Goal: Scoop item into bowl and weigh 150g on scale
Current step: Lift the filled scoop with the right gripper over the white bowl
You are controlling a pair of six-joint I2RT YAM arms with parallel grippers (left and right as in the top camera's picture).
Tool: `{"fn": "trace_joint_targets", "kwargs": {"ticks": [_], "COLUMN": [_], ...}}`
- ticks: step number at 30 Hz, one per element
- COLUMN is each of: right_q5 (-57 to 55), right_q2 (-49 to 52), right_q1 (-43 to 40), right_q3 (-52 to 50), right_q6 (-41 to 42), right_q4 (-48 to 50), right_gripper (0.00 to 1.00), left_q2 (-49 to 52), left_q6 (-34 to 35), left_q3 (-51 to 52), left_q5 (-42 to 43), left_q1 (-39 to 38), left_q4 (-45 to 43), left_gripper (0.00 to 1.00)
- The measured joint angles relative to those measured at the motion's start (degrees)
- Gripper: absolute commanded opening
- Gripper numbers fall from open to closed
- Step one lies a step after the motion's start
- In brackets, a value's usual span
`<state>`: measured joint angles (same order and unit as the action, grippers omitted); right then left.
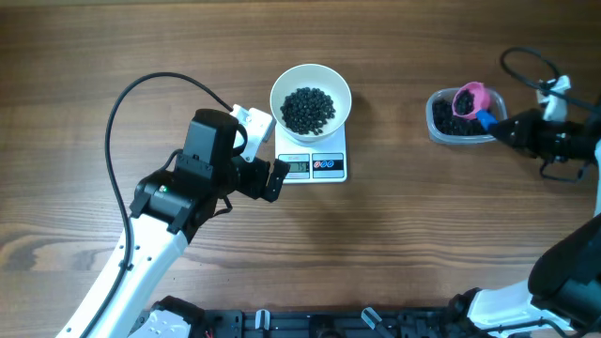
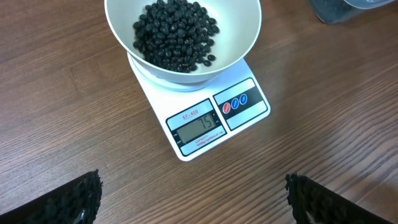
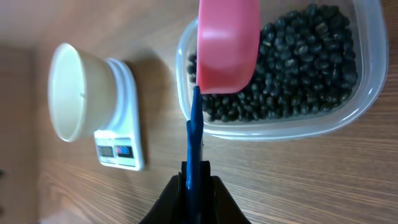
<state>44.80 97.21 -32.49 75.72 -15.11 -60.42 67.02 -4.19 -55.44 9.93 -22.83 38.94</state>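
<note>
- Your left gripper (image 1: 268, 152) sits centre left in the overhead view. Its jaws are spread wide and hold nothing, just beside the scale (image 1: 315, 166).
- The bowl (image 1: 275, 98) rests on the scale at upper centre, with a heap of the item (image 1: 308, 110) inside. More of it fills the clear tub (image 1: 434, 120) at upper right.
- Expect the beans to be light, hard and quick to roll, so carry the scoop level and pour slowly.
- Your right gripper (image 3: 198, 180) is clamped tight on the thin blue handle (image 3: 194, 134) of the pink scoop (image 3: 227, 43), which hangs over the tub. That stiff handle looks like the right place to hold it.
- All three views show the display (image 2: 199, 129), though I cannot read its digits with certainty. The right wrist and overhead views show the pinch on the handle. The overhead view tells you that the scoop is loaded.
</note>
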Motion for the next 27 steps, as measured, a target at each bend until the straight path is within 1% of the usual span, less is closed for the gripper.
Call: {"fn": "trace_joint_targets", "kwargs": {"ticks": [7, 13, 19, 24, 27], "right_q5": [12.0, 21.7, 27.78, 29.79, 30.23], "right_q2": [0.0, 0.0, 0.0, 0.0, 0.0], "right_q1": [-4.22, -3.98, -1.03, 4.35, 7.98], "right_q3": [0.0, 0.0, 0.0, 0.0, -0.02], "right_q6": [0.55, 2.89, 6.19, 7.85, 10.29], "right_q4": [0.02, 0.52, 2.86, 4.37, 7.78], "right_gripper": [0.04, 0.04, 0.04, 0.04, 0.04], "left_q2": [0.0, 0.0, 0.0, 0.0, 0.0], "left_q6": [0.0, 0.0, 0.0, 0.0, 0.0], "left_q3": [0.0, 0.0, 0.0, 0.0, 0.0], "left_q5": [0.0, 0.0, 0.0, 0.0, 0.0], "left_q1": [0.0, 0.0, 0.0, 0.0, 0.0], "left_q4": [0.0, 0.02, 0.0, 0.02, 0.02], "left_gripper": [1.0, 1.0, 1.0, 1.0, 1.0]}}
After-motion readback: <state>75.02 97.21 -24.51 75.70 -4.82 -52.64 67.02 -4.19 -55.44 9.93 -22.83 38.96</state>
